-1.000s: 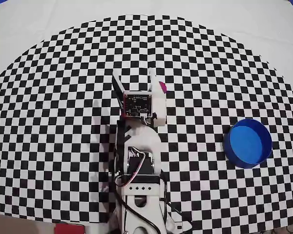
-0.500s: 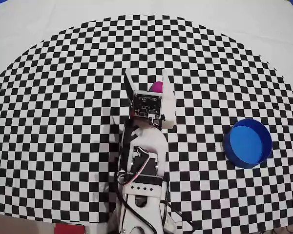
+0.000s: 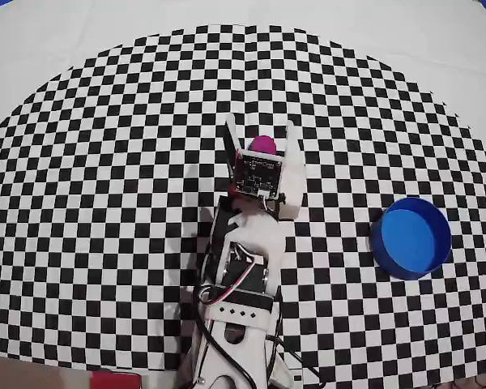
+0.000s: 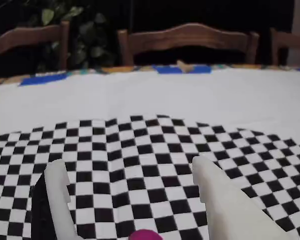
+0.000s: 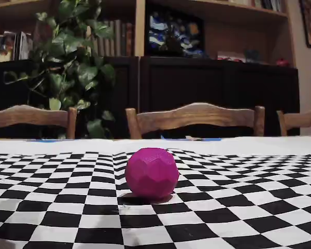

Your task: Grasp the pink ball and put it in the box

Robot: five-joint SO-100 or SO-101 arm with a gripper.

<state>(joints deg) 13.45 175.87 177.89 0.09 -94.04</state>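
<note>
One wide tabletop (image 3: 81,203) under a black-and-white checkered cloth carries everything here. Off to the right in the overhead view, well apart from me, sits the round bright blue box with its low upright wall (image 3: 411,237), empty so far as I can see. My pincer (image 3: 259,130) is spread open, its two white fingers standing apart with nothing gripped. The small magenta-pink faceted ball (image 3: 263,144) rests on the cloth well below those fingers; in the wrist view only its top (image 4: 146,235) peeks in at the bottom edge, centred in the gap. I judge the ball lies straight along my reach, but I am still too high for closing to catch it.
</note>
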